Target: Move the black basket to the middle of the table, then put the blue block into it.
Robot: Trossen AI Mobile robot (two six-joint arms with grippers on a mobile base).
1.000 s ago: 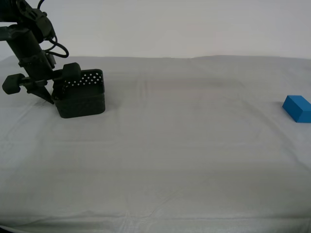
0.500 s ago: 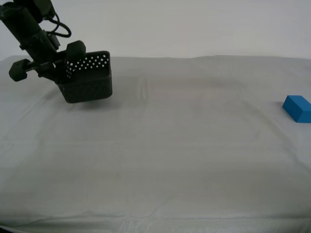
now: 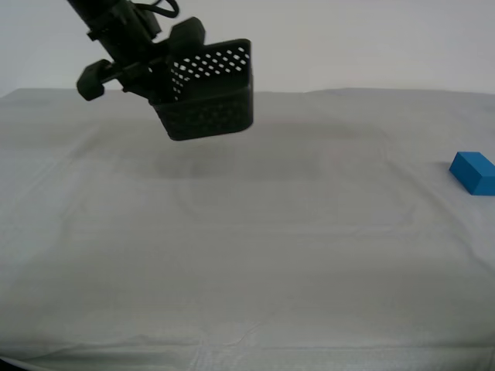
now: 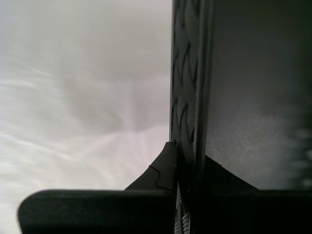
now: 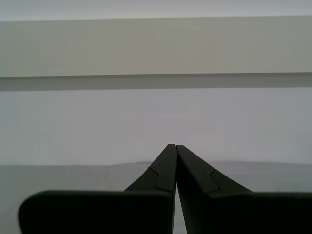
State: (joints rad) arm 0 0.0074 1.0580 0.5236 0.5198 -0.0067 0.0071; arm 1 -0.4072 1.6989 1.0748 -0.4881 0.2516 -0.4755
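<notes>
My second gripper (image 3: pixel 164 76) is shut on one wall of the black basket (image 3: pixel 209 100) and holds it in the air, tilted, above the far part of the table (image 3: pixel 271 247) at the exterior view's left. In the second wrist view the perforated basket wall (image 4: pixel 243 97) sits clamped at my second gripper (image 4: pixel 187 151). The blue block (image 3: pixel 473 171) lies on the cloth at the exterior view's right edge, far from the basket. My first gripper (image 5: pixel 175 146) is shut and empty, and does not show in the exterior view.
The basket's faint shadow (image 3: pixel 224 164) falls on the wrinkled cloth below it. A pale wall (image 3: pixel 348 39) rises behind the table. The first wrist view looks over the cloth towards a wall (image 5: pixel 156 48).
My second gripper has lifted the black basket off the cloth and carried it up and towards the exterior view's right. The blue block has not moved.
</notes>
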